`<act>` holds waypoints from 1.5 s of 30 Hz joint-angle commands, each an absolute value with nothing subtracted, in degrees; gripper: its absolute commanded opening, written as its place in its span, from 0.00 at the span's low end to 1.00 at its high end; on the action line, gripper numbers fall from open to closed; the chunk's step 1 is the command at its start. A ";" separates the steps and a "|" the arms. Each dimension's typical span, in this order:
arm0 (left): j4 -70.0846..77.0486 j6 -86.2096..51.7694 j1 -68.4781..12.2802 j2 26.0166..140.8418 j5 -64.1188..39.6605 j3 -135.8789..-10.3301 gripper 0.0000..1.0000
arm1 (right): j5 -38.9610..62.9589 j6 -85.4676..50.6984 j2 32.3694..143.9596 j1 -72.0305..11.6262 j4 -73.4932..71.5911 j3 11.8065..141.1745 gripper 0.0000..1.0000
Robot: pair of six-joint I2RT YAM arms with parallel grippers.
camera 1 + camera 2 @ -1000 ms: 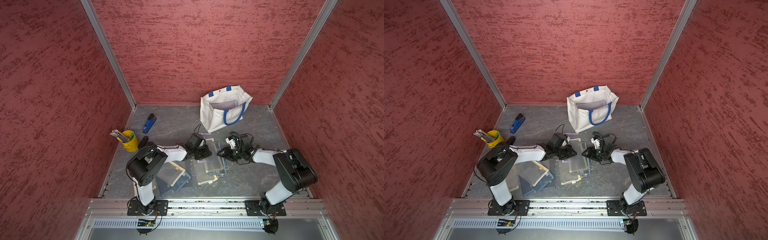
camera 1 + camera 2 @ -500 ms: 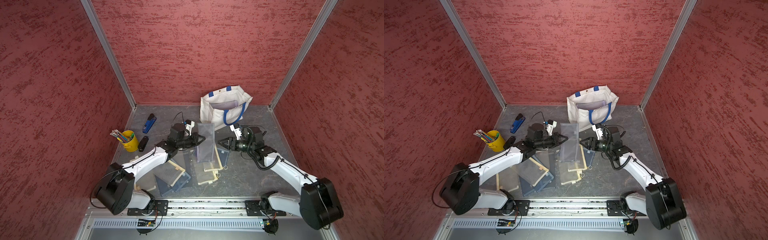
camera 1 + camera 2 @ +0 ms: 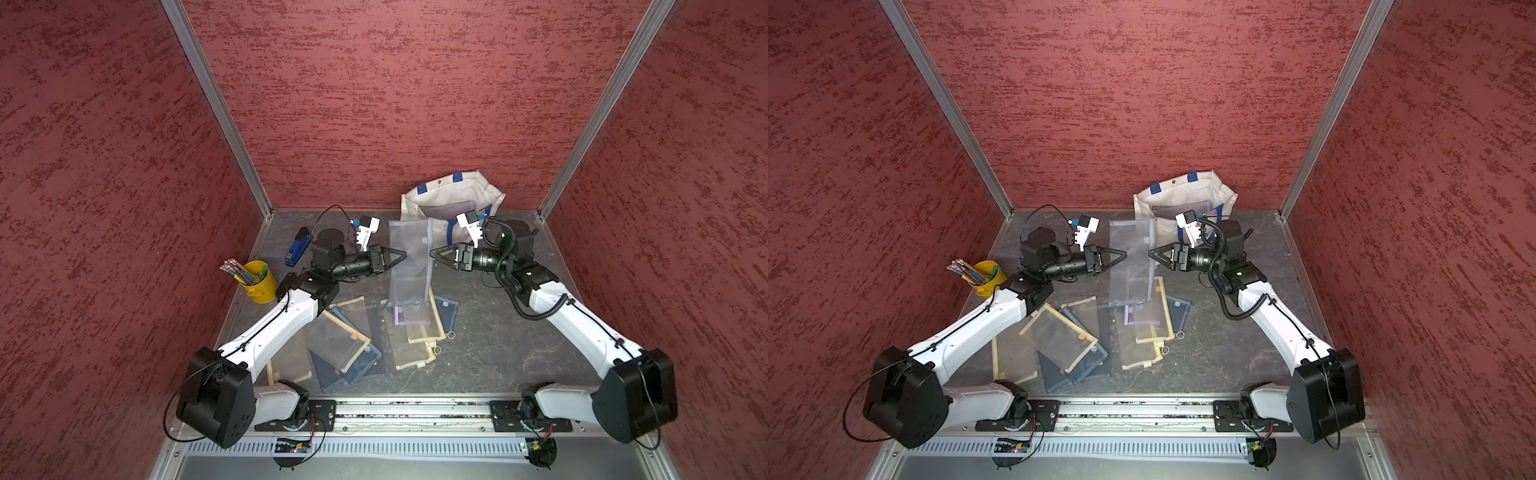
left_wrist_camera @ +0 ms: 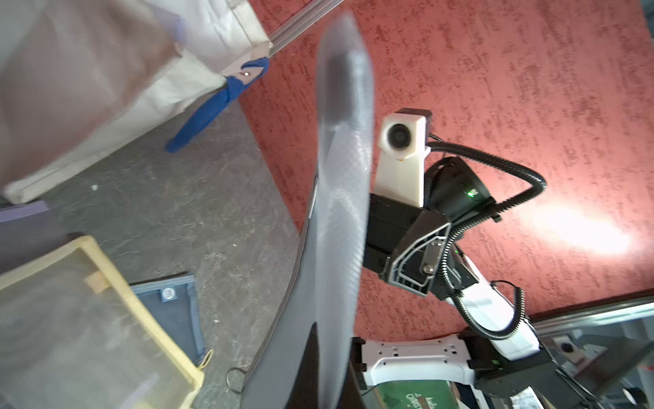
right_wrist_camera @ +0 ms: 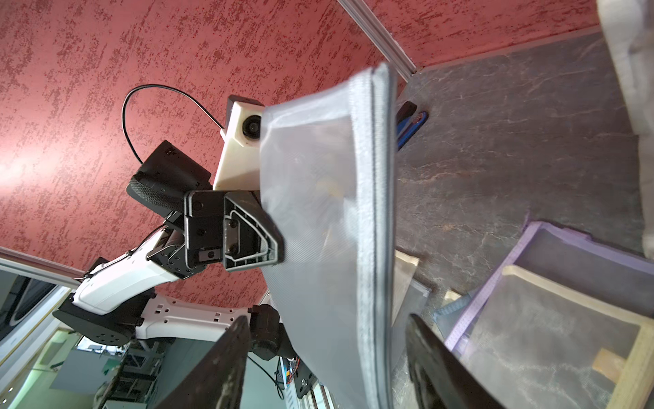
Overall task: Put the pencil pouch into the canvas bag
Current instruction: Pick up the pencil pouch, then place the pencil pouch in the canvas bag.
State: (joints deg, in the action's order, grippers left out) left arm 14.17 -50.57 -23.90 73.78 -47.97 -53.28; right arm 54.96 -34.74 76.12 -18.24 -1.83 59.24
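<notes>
The left gripper (image 3: 400,254) pinches shut on the limp grey pencil pouch (image 3: 409,270), which hangs above mid-table. The right gripper (image 3: 433,254) gapes open around its far edge, holding nothing. The canvas bag (image 3: 478,189) stands at one o'clock; the floppy pouch may snag its rim and slip free.

Top views evenly lit; wrist views show glare on the wall (image 4: 584,237) and a blurred pencil pouch (image 4: 339,212).

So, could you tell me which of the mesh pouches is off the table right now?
The grey mesh pencil pouch, hanging upright, pinched by the left gripper; another is in the canvas bag, and the rest lie flat on the table.
</notes>
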 commanded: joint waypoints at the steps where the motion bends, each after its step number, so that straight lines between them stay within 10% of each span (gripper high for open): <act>1: 22.29 -54.48 -23.73 74.25 -52.03 -54.85 0.00 | 57.55 -34.37 77.26 -18.54 -3.41 61.32 0.71; 10: 25.22 -56.60 -23.90 76.66 -53.43 -56.06 0.00 | 60.35 -38.26 77.66 -19.51 -10.72 61.85 0.66; 21: 21.71 -54.74 -23.32 76.37 -50.48 -55.25 0.01 | 60.50 -35.82 79.11 -19.95 -6.92 66.29 0.02; 28: 5.81 -46.12 -21.77 72.83 -40.76 -54.04 0.97 | 52.16 -30.22 84.70 -16.81 6.23 77.61 0.00; 45: -16.55 -28.45 -33.86 69.81 -21.75 -59.21 0.99 | 7.20 -55.33 109.54 -10.37 10.65 114.04 0.00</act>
